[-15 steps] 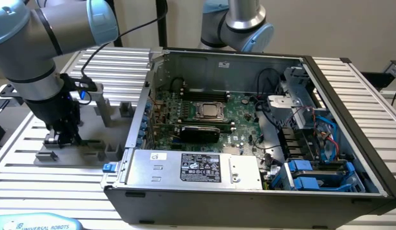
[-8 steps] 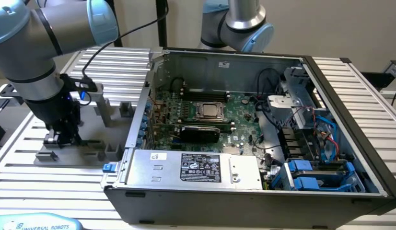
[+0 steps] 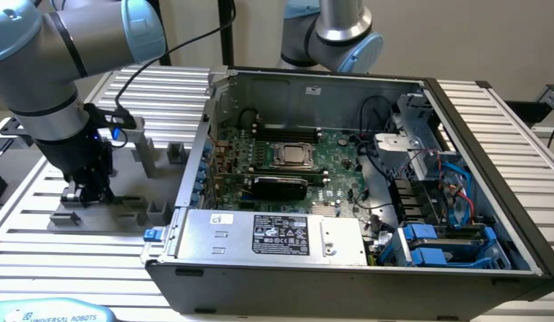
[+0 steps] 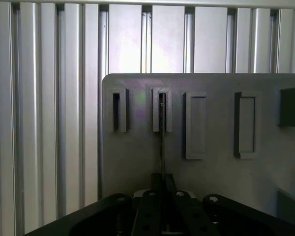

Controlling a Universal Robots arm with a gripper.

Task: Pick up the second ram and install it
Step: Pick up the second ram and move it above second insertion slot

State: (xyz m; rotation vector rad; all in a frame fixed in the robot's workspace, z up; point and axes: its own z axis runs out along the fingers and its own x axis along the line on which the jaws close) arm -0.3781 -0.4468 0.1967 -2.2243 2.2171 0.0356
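Grey plastic fixture block (image 4: 137,157) slots the thin dark second ram (image 4: 162,142), my black gripper (image 4: 162,179) pinched nearly shut on it; I judge pick-up, needing a straight lift.

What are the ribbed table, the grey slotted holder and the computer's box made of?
The table looks like bare aluminium: silvery sheen, long straight grooves. The grey slotted holder seems plastic, perhaps printed: dull, uniform, no glint. The computer case looks like thin sheet steel: bare grey, folded edges.
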